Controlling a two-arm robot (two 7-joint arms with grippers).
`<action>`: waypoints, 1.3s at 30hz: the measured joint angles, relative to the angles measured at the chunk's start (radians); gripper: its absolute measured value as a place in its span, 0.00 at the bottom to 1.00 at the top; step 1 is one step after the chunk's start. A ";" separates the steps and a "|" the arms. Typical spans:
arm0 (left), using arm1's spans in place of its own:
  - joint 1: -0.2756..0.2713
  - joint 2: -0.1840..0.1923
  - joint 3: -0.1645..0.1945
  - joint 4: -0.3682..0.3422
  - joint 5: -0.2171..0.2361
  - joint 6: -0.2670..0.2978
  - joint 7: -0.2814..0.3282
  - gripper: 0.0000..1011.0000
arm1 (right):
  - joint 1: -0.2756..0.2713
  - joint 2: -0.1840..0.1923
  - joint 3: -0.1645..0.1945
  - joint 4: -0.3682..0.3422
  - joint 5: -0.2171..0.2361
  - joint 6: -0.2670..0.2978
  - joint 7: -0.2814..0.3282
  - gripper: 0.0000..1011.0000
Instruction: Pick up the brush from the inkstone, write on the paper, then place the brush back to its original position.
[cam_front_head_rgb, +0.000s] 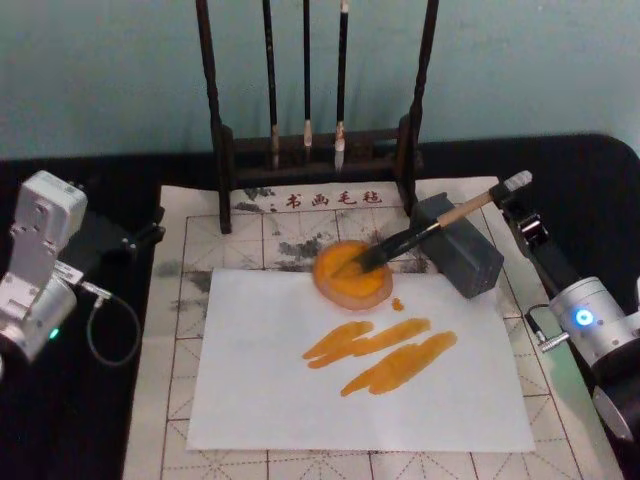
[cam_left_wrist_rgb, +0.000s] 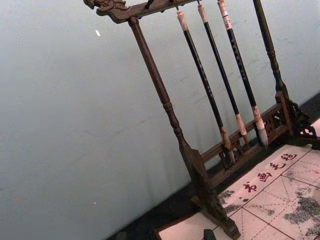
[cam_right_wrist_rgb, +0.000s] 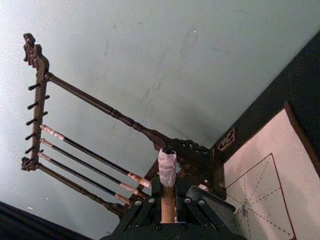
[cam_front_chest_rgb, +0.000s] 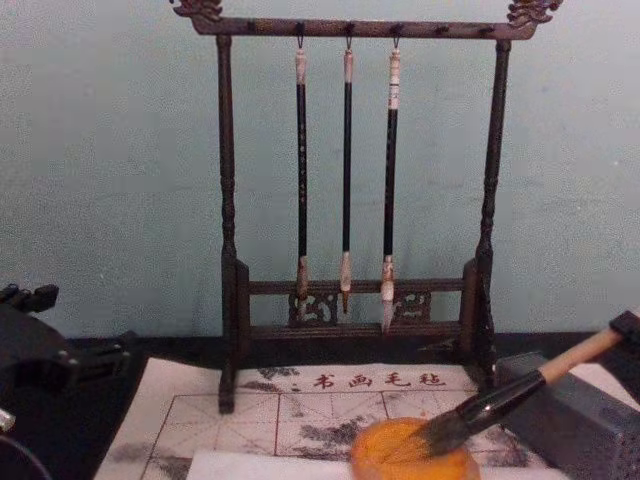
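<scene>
The brush (cam_front_head_rgb: 440, 222) has a pale wooden handle and dark bushy bristles. It slants down across the grey inkstone block (cam_front_head_rgb: 462, 258), and its bristles rest in a round orange dish (cam_front_head_rgb: 345, 280) at the paper's far edge. My right gripper (cam_front_head_rgb: 512, 198) is shut on the handle's upper end. In the right wrist view the handle (cam_right_wrist_rgb: 168, 202) sits between the fingers (cam_right_wrist_rgb: 148, 204). The white paper (cam_front_head_rgb: 300, 400) carries several orange strokes (cam_front_head_rgb: 380, 352). My left gripper (cam_front_head_rgb: 135, 238) is parked off the mat at the left. In the chest view the brush (cam_front_chest_rgb: 520, 392) dips into the dish (cam_front_chest_rgb: 412, 452).
A dark wooden rack (cam_front_head_rgb: 222, 150) with three thin hanging brushes (cam_front_chest_rgb: 346, 170) stands at the back of the cream grid mat (cam_front_head_rgb: 250, 235). A small orange drop (cam_front_head_rgb: 397, 304) lies beside the dish. The black table (cam_front_head_rgb: 70, 420) surrounds the mat.
</scene>
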 joint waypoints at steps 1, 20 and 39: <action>0.000 0.000 0.000 0.000 0.000 0.000 0.000 0.99 | 0.000 0.000 0.000 0.000 0.000 0.001 -0.001 0.18; 0.000 0.000 0.000 0.000 0.000 0.000 0.000 0.99 | 0.000 0.000 0.000 -0.001 0.001 0.002 -0.001 0.18; 0.000 0.000 0.000 0.000 0.000 0.000 0.000 0.99 | 0.000 0.000 0.000 -0.001 0.002 0.002 0.000 0.41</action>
